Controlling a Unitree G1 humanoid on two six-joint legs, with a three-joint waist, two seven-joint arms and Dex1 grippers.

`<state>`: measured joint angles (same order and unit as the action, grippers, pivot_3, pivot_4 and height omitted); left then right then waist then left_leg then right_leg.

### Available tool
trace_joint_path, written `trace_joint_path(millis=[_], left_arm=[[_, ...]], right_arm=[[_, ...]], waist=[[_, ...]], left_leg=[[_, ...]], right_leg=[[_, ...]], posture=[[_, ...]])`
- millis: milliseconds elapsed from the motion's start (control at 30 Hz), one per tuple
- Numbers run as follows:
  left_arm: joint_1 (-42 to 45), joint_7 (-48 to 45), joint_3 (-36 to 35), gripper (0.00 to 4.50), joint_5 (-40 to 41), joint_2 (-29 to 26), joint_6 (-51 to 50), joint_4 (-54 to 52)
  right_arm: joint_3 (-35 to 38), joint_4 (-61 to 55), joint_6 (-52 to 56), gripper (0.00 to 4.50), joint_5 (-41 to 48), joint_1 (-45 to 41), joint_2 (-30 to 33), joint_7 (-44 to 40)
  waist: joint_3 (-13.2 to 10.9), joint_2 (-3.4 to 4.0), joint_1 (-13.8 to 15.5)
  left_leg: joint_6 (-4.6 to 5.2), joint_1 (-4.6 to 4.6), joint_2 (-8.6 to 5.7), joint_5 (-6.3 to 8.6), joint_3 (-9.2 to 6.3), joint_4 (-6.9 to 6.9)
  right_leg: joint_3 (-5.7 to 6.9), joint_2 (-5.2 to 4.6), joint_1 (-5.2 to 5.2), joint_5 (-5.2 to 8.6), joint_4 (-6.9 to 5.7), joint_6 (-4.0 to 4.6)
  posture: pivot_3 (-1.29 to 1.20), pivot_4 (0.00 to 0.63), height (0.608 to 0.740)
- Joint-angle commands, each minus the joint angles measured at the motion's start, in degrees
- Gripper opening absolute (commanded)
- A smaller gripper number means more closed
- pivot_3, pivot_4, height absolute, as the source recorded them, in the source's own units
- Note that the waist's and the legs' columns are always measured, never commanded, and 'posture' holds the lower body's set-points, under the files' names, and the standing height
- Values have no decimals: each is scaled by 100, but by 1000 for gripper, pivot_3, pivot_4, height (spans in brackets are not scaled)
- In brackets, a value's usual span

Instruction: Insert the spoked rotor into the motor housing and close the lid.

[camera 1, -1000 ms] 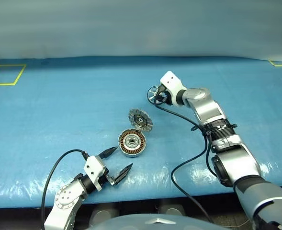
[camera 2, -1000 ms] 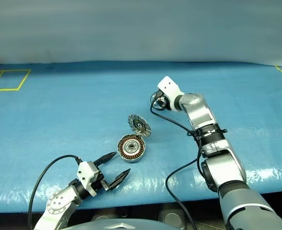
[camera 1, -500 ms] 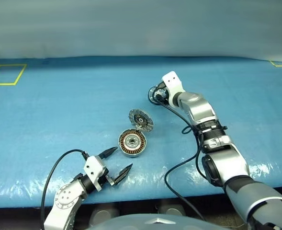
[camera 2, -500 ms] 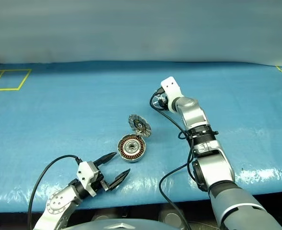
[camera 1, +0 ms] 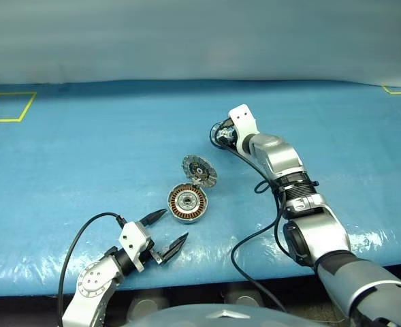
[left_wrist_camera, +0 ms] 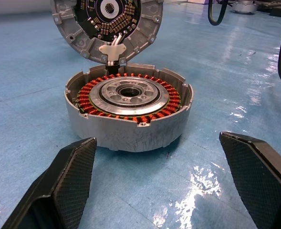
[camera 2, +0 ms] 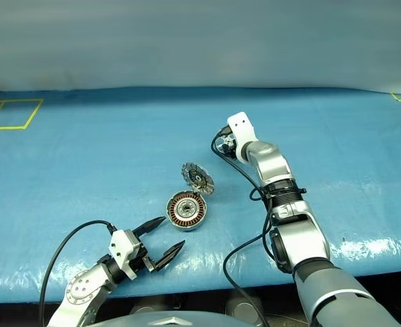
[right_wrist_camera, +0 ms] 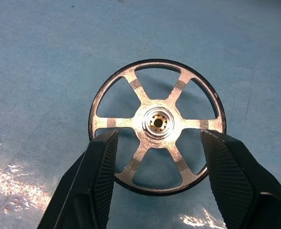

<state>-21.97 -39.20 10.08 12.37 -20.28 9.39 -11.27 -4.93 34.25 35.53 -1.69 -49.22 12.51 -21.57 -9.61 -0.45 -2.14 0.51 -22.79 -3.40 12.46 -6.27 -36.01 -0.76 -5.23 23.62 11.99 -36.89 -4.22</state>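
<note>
We have not yet inserted the spoked rotor (right_wrist_camera: 157, 125): it lies on the bench (camera 1: 84, 157), at two o'clock from the motor housing (camera 1: 188, 204), between the right gripper (right_wrist_camera: 154, 176)'s spread jaws. The lid (camera 1: 199, 169) stands open; the left gripper (camera 1: 166, 233)'s jaws are spread, empty.

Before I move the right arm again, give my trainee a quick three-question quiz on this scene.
1. True or false: the lid is shut over the motor housing.
2. The right gripper has its fingers on either side of which part? A) the lid B) the spoked rotor C) a cable
3. What does the left gripper hold?

Key:
1. False. It stands open on its hinge, and the copper windings show.
2. B. The rotor lies flat on the blue table cover, apart from the housing.
3. Nothing. Its fingers are spread wide, short of the housing.
</note>
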Motion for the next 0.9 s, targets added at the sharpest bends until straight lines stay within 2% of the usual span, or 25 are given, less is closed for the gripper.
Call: trace_joint_path(millis=[33,467,567,800,833,900], left_arm=[[-51,0,21,4500,31,16,92,-92],[-41,-6,21,4500,48,6,90,-116],[-25,-20,24,4500,47,-1,91,-106],[-7,-65,43,4500,40,-19,91,-87],[2,-72,44,4500,40,-22,89,-81],[28,-81,38,4500,40,-24,82,-68]], right_arm=[[18,-5,-79,2903,27,3,-36,6],[75,655,-397,2903,17,-138,-80,69],[126,773,-429,2314,39,-137,-90,111],[158,831,-443,190,39,-60,-74,123],[168,840,-444,30,45,-60,-69,132],[199,853,-429,10,50,-82,-49,146]], waist=[[0,0,0],[3,5,-5],[4,6,-5],[44,17,-11],[54,14,-14],[59,11,-31]], left_leg=[[0,0,0,0,0,0],[0,10,0,0,4,0],[-3,11,1,-2,4,0],[-3,22,2,-2,6,-2],[-3,28,3,-2,6,-2],[-3,41,7,-3,7,-4]], right_leg=[[0,0,0,0,0,0],[0,5,-7,0,0,1],[0,8,-7,-3,0,5],[-1,10,-16,-4,0,7],[-1,11,-21,2,0,17],[-1,17,-25,14,3,17]], posture=[[0,150,740],[0,150,740],[0,150,740],[0,150,740],[0,150,740],[0,150,740]])
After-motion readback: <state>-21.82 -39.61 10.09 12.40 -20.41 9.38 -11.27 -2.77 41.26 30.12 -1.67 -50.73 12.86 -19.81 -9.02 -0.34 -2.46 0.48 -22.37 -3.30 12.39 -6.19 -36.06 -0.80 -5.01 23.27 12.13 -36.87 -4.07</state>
